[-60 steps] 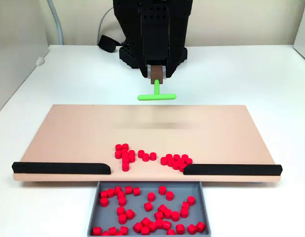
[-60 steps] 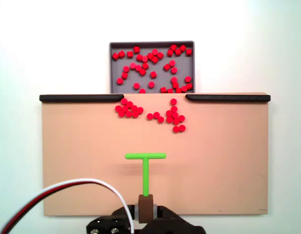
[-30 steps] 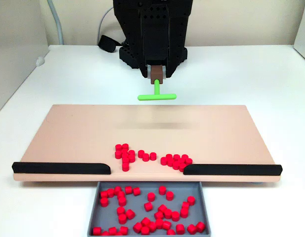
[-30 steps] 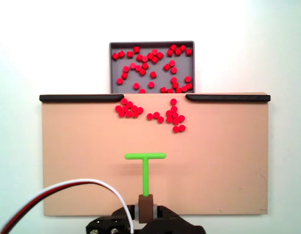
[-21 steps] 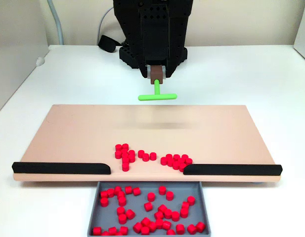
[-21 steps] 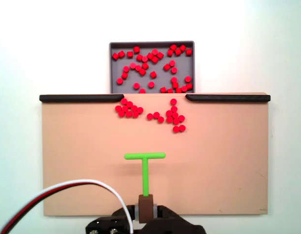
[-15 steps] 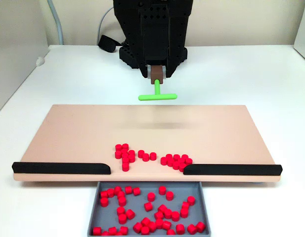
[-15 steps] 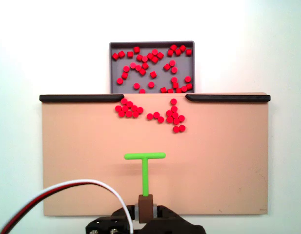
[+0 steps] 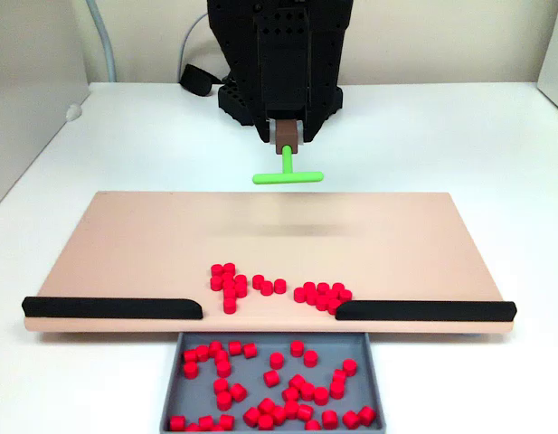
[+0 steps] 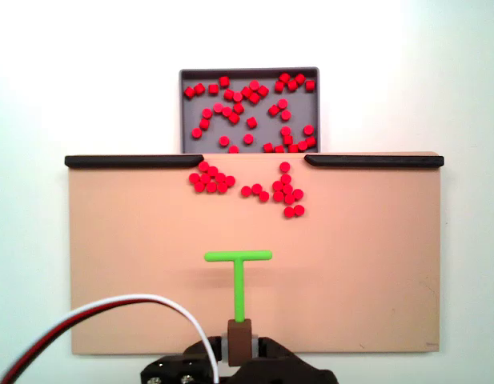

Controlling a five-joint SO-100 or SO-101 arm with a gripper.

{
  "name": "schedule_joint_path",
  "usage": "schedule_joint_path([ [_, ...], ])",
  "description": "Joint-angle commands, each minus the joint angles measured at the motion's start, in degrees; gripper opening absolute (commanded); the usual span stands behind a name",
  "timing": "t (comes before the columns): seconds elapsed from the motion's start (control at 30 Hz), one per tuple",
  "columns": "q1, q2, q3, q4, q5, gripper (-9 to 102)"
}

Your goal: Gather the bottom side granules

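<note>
Red granules (image 10: 247,189) are clustered on the tan board (image 10: 134,264) by the gap between black strips (image 10: 133,161); the green T-shaped tool (image 10: 238,280) is clamped in the pincer (image 10: 240,334), well apart

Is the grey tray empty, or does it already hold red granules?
Not empty. The grey tray holds many scattered red granules, with bare floor between them.
</note>
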Motion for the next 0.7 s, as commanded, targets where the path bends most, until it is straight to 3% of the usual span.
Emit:
schedule_joint_path([
  [0.0,-0.26,2.72,-1.05,0.18,0.97,0],
  [0.67,-0.26,2.55,-0.35,-0.35,0.79,0],
])
